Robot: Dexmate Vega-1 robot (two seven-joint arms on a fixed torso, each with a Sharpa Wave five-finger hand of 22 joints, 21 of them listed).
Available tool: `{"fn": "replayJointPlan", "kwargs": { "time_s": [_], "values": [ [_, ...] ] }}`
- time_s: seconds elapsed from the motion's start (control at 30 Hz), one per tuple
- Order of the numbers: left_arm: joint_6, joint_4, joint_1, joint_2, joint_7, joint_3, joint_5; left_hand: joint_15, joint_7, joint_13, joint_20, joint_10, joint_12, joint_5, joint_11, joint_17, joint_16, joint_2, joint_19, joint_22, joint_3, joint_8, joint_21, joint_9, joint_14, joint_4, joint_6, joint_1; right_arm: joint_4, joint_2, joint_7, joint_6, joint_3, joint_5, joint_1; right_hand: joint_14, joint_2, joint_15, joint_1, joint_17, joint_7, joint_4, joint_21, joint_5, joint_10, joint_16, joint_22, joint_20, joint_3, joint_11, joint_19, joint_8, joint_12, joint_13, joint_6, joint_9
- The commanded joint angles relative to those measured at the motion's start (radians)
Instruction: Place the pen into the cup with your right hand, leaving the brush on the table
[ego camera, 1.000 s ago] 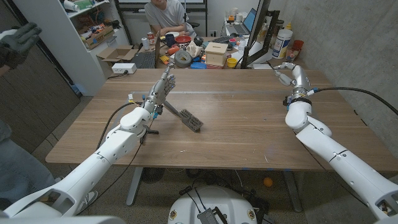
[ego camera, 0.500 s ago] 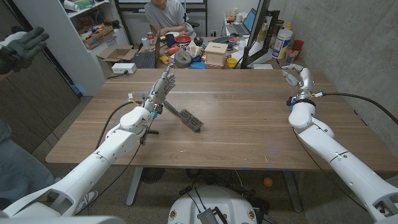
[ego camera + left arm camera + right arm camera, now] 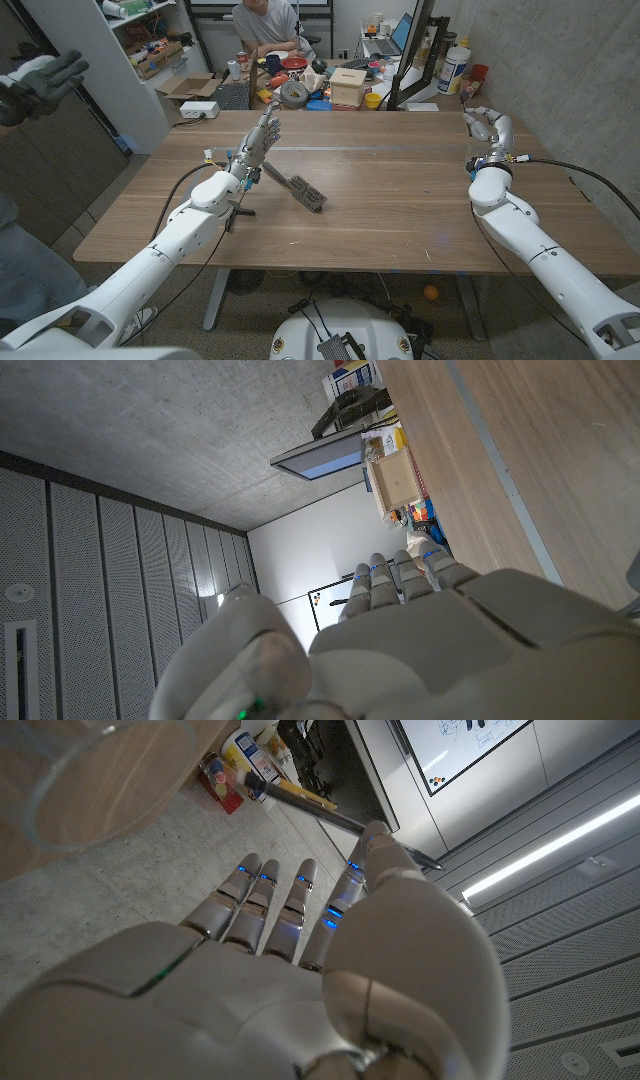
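right hand (image 3: 490,125) raised at table's (image 3: 400,210) far corner, fingers loosely curled, holding the pen. left hand (image 3: 262,140) straight-fingered, brush (image 3: 305,192) just beside, left alone as asked.

the brush (image 3: 303,191) is lying on the table (image 3: 400,210), a bit left of its middle. the left hand (image 3: 258,143) is reaching up just left of the brush and a little behind it. the right hand (image 3: 492,130) is hanging far to the right of the brush, over the table's back right corner. a person (image 3: 266,28) is sitting well behind the brush, past the table's far edge.
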Motion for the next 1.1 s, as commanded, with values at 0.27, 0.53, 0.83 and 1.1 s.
{"fn": "replayJointPlan", "kwargs": {
  "time_s": [0.27, 0.53, 0.83, 1.1],
  "values": [
    [0.008, -0.016, 0.006, 0.005, 0.007, 0.003, 0.008, -0.003, 0.001, 0.001, 0.002, 0.000, -0.004, -0.007, -0.003, 0.003, -0.003, 0.012, -0.001, 0.003, -0.004, 0.003, -0.001, 0.003, -0.007, 0.000, 0.001, 0.004, 0.085, 0.007, 0.001, 0.068, 0.027, 0.076, 0.011, 0.001, 0.006, -0.053, 0.002, 0.002, -0.006, 0.008, -0.002, 0.004, 0.007, -0.003, 0.004, -0.032, -0.001, -0.002, -0.003, 0.015, -0.003, 0.003, 0.061, 0.098],
    [0.014, -0.026, 0.010, 0.008, 0.018, 0.002, 0.013, -0.003, -0.003, 0.001, 0.003, 0.001, -0.004, -0.007, -0.004, 0.003, -0.003, 0.013, -0.001, 0.003, -0.005, 0.002, -0.001, 0.003, -0.007, 0.000, 0.001, 0.005, 0.128, 0.018, 0.002, 0.089, 0.025, 0.101, 0.020, -0.003, 0.007, -0.052, 0.001, 0.003, -0.006, 0.010, -0.003, 0.004, 0.003, -0.004, 0.004, -0.033, -0.002, -0.002, -0.005, 0.014, -0.006, 0.003, 0.062, 0.094],
    [0.027, -0.039, 0.006, 0.013, 0.022, 0.006, 0.020, -0.003, -0.002, 0.001, 0.006, -0.004, -0.005, -0.008, -0.006, 0.003, -0.004, 0.014, -0.001, 0.003, -0.007, 0.004, -0.001, 0.003, -0.012, 0.000, 0.007, 0.007, 0.204, 0.033, -0.005, 0.141, 0.008, 0.104, 0.044, -0.003, 0.007, -0.055, 0.002, 0.003, -0.008, 0.011, -0.003, 0.004, 0.004, -0.004, 0.004, -0.034, -0.003, -0.004, -0.006, 0.014, -0.007, 0.003, 0.063, 0.092],
    [0.032, -0.053, 0.016, 0.019, 0.034, 0.001, 0.022, -0.004, -0.003, 0.001, 0.008, -0.005, -0.006, -0.008, -0.007, 0.003, -0.004, 0.015, -0.003, 0.003, -0.008, 0.005, -0.001, 0.003, -0.013, 0.000, 0.011, 0.008, 0.249, 0.043, -0.018, 0.177, 0.005, 0.114, 0.053, -0.003, 0.007, -0.054, 0.003, 0.003, -0.009, 0.010, -0.004, 0.005, 0.006, -0.004, 0.004, -0.033, -0.004, -0.004, -0.007, 0.014, -0.007, 0.003, 0.064, 0.089]
  ]
}}
